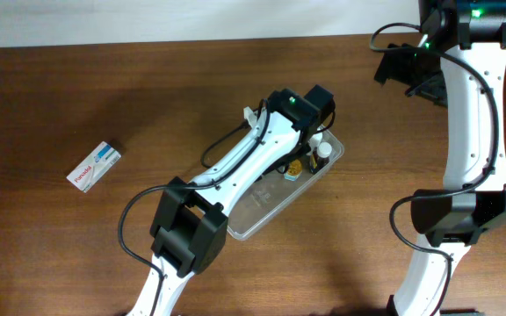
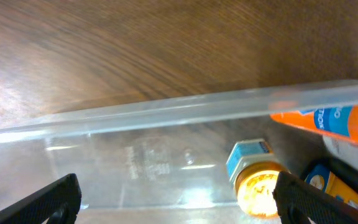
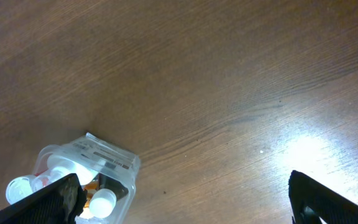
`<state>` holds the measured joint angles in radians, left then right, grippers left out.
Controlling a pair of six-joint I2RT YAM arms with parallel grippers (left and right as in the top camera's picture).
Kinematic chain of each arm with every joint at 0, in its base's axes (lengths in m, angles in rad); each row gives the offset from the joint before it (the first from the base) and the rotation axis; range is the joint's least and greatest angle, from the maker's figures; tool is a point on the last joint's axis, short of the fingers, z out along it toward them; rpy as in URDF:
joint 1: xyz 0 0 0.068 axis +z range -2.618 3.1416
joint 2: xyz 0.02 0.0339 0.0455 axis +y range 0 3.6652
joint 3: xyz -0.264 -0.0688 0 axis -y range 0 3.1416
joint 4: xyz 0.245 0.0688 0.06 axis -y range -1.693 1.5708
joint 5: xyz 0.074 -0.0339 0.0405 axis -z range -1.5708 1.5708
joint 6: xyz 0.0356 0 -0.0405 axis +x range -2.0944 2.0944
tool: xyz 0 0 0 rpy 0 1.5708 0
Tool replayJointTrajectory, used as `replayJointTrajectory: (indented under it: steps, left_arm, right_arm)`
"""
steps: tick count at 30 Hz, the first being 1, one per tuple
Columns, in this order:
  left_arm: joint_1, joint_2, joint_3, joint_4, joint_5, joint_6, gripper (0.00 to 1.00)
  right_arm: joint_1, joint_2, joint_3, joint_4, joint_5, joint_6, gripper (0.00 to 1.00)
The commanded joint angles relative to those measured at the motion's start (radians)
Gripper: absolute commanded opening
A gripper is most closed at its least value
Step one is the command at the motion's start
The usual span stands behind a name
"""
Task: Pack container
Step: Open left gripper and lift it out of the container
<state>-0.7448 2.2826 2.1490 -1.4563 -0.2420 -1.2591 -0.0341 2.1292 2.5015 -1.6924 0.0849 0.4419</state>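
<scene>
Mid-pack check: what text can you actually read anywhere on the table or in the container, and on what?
"Panadol", as far as it can be made out: red print on the small white box.
On the orange bottle: white letters on a blue band, cut off, unreadable.
On the container floor: embossed mark, too faint to read.
On the small jar: blue label, blurred.

The surface (image 1: 60,88) was dark brown wood with a clear grain. A clear plastic container (image 1: 266,209) lay on it near the middle, set at a slant. Well apart to its left lay a small white box (image 1: 94,166), also slanted.
</scene>
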Motion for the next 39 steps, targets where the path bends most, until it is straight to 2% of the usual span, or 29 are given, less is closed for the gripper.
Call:
replayJointTrajectory:
  steps: [1, 9, 11, 13, 15, 17, 19, 23, 26, 31, 36, 39]
  left_arm:
    - [0.004, -0.011, 0.095, -0.081, -0.017, 0.045, 0.99]
    - [-0.002, -0.011, 0.243, -0.232, -0.016, 0.045, 0.99]
    - [-0.002, -0.011, 0.244, -0.216, -0.01, 0.045, 0.99]
    - [-0.002, -0.011, 0.24, -0.232, 0.045, 0.045, 0.99]
    - [0.002, -0.011, 0.24, -0.232, 0.114, -0.011, 0.97]
    - [0.001, -0.011, 0.24, -0.232, 0.154, -0.045, 0.84]
    - [-0.008, -0.011, 0.24, -0.232, 0.183, -0.084, 0.81]
    - [-0.026, -0.011, 0.24, -0.232, 0.253, -0.171, 0.46]
    - [-0.053, -0.023, 0.24, -0.232, 0.257, -0.235, 0.31]
    - [-0.087, -0.083, 0.24, -0.232, 0.238, -0.345, 0.2]
    - [-0.098, -0.173, 0.23, -0.232, 0.193, -0.365, 0.15]
    - [-0.099, -0.245, 0.142, -0.232, 0.19, -0.378, 0.13]
  right_arm:
    - [-0.005, 0.002, 0.015, -0.003, -0.002, 0.005, 0.98]
    - [-0.005, 0.002, 0.015, -0.003, -0.002, 0.005, 0.98]
    - [-0.005, 0.002, 0.015, -0.003, -0.002, 0.005, 0.98]
    - [-0.005, 0.002, 0.015, -0.003, -0.002, 0.005, 0.98]
    - [-0.005, 0.002, 0.015, -0.003, -0.002, 0.005, 0.98]
    - [-0.005, 0.002, 0.015, -0.003, -0.002, 0.005, 0.98]
    - [-0.005, 0.002, 0.015, -0.003, -0.002, 0.005, 0.98]
    - [-0.005, 0.002, 0.015, -0.003, -0.002, 0.005, 0.98]
    - [-0.005, 0.002, 0.015, -0.003, -0.002, 0.005, 0.98]
    - [-0.005, 0.002, 0.015, -0.003, -0.002, 0.005, 0.98]
    - [-0.005, 0.002, 0.015, -0.003, -0.002, 0.005, 0.98]
    - [-0.005, 0.002, 0.015, -0.003, -0.002, 0.005, 0.98]
